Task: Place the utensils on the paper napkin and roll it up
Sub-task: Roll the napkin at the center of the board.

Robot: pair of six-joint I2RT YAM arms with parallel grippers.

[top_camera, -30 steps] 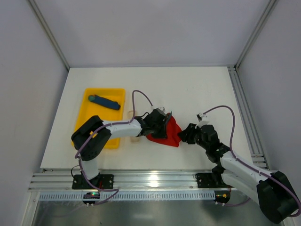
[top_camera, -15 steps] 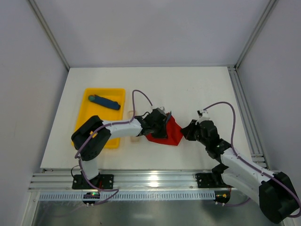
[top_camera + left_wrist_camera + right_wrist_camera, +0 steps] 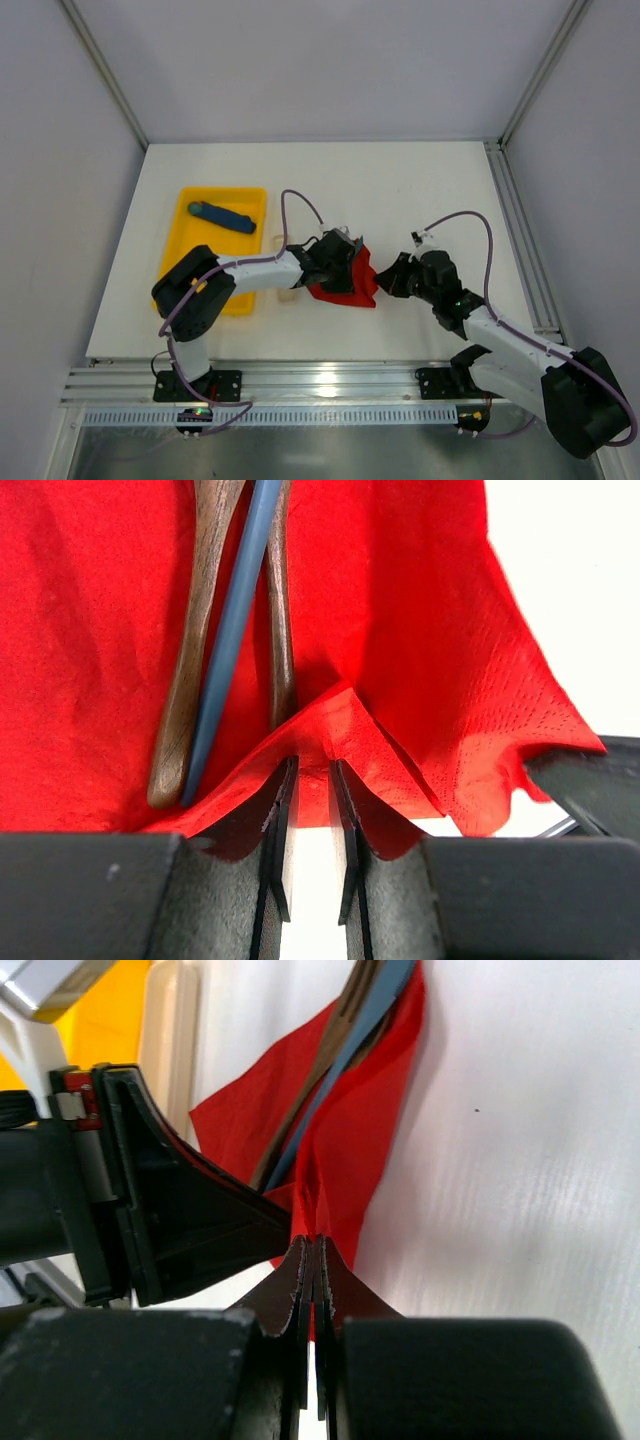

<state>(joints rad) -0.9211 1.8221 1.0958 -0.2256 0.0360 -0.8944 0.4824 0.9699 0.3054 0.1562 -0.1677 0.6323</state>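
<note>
Top external view: both arms meet over the white bench (image 3: 420, 200) at the thin bright red paper napkin (image 3: 362, 283), which lies crumpled just right of the yellow plastic tray (image 3: 185, 232). The left tool (image 3: 345, 268) sits on its left side and the right tool (image 3: 388, 280) touches its right edge, so the sheet is held only by the right tool, prob. so one flap can fold over the contents. A blue stick w/ teal end (image 3: 224, 217) lies in the tray, apart from all this. Left wrist view: the slim brown wooden utensils (image 3: 185, 680) lie lengthwise on the napkin w/ a thin blue-grey stick (image 3: 233, 620) between them, running away from the cam. The left tool's jaws are nearly together, w/ only a narrow slit. The napkin's near edge puckers into a ridge right at the tips and red shows in the slit, so I judge it is at the paper, with nothing pinched between the jaws. Right wrist view: the right tool's jaws are pressed fully together on the napkin's edge, lifting that side into a steep flap that leans over the utensils. Approx. stage: utensils are on the paper and the first fold of the roll is in hand.
</note>
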